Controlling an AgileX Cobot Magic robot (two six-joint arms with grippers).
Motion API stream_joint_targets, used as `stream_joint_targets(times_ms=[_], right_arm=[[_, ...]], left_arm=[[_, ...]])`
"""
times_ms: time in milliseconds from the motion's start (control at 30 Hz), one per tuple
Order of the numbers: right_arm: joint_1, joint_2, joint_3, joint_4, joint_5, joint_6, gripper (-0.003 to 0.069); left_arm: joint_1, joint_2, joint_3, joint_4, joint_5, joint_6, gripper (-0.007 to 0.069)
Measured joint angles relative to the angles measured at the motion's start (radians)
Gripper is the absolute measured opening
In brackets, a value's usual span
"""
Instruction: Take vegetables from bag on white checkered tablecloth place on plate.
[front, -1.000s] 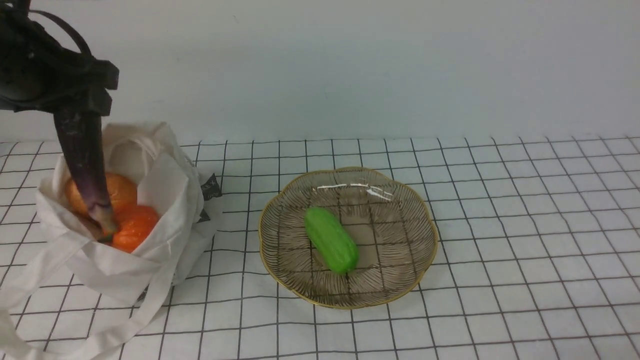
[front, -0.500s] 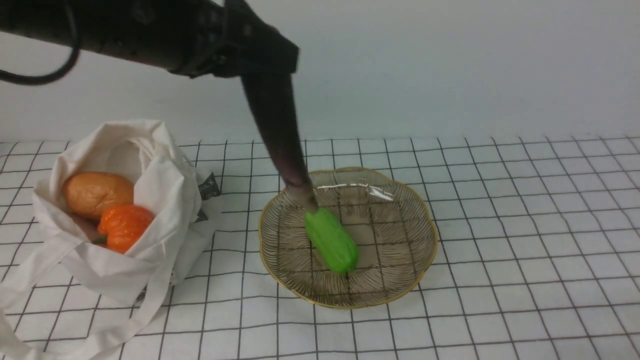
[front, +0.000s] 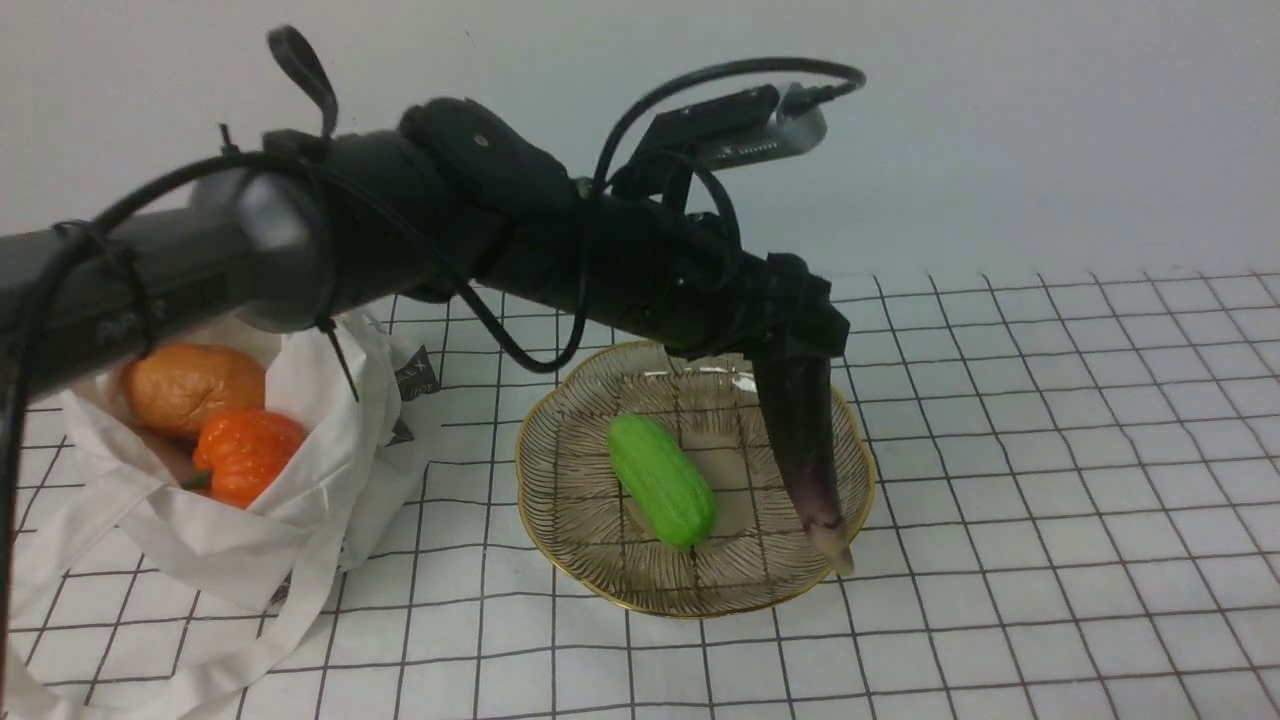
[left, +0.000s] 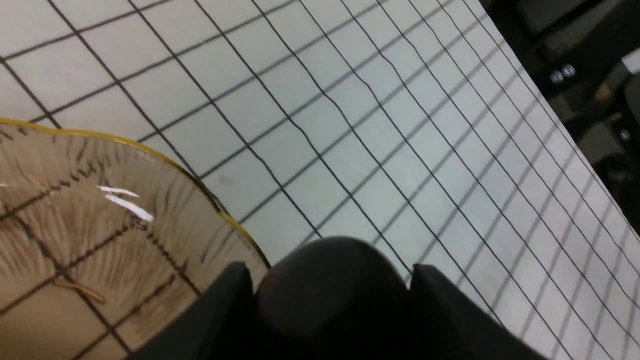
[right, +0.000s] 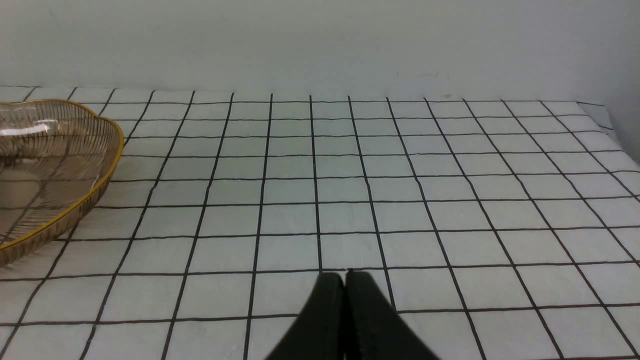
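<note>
My left gripper (front: 790, 335) is shut on the dark purple eggplant (front: 810, 450), which hangs tip-down over the right rim of the plate (front: 570, 500). In the left wrist view the eggplant's rounded dark end (left: 332, 290) sits between the two fingers (left: 227, 295), with the plate's gold rim (left: 150, 155) beside it. The green cucumber (front: 660, 480) lies in the plate. The orange pepper (front: 245, 455) and the tan-brown lump (front: 190, 385) rest in the open bag (front: 320, 450) at the left. My right gripper (right: 345, 280) is shut and empty above the tablecloth (right: 400, 200), right of the plate (right: 75, 200).
The bag's long handles (front: 150, 660) trail toward the front left edge. The tablecloth (front: 1050, 450) runs to the pale back wall. In the left wrist view the table edge (left: 575, 135) and dark equipment beyond it show.
My left arm has swung right with the eggplant, from above the bag, past the plate's left side, to over the plate's right rim. The cucumber, pepper and lump have not moved.
</note>
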Motion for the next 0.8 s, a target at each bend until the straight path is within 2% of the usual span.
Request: stream_joint_targets(times_ms=[200,433,567,700,767,800], right_arm=[[0.000,0.000,0.000,0.000,0.000,0.000,-0.0014],[0.000,0.000,0.000,0.000,0.000,0.000,-0.0014],[0.000,0.000,0.000,0.000,0.000,0.000,-0.0014],[0.000,0.000,0.000,0.000,0.000,0.000,-0.0014],[0.000,0.000,0.000,0.000,0.000,0.000,-0.0014],[0.000,0.000,0.000,0.000,0.000,0.000,-0.0014]], left_arm=[[0.000,0.054,0.000,0.017,-0.103,0.000,0.0370],[0.001,0.073,0.000,0.043,-0.203,0.001,0.0546],[0.006,0.069,0.000,0.054,-0.196,0.001,0.0587],[0.026,0.034,0.000,0.109,-0.151,-0.003,0.0549],[0.054,-0.032,0.000,0.179,-0.095,-0.031,0.0448],[0.073,-0.074,0.000,0.226,-0.061,-0.057,0.0356]])
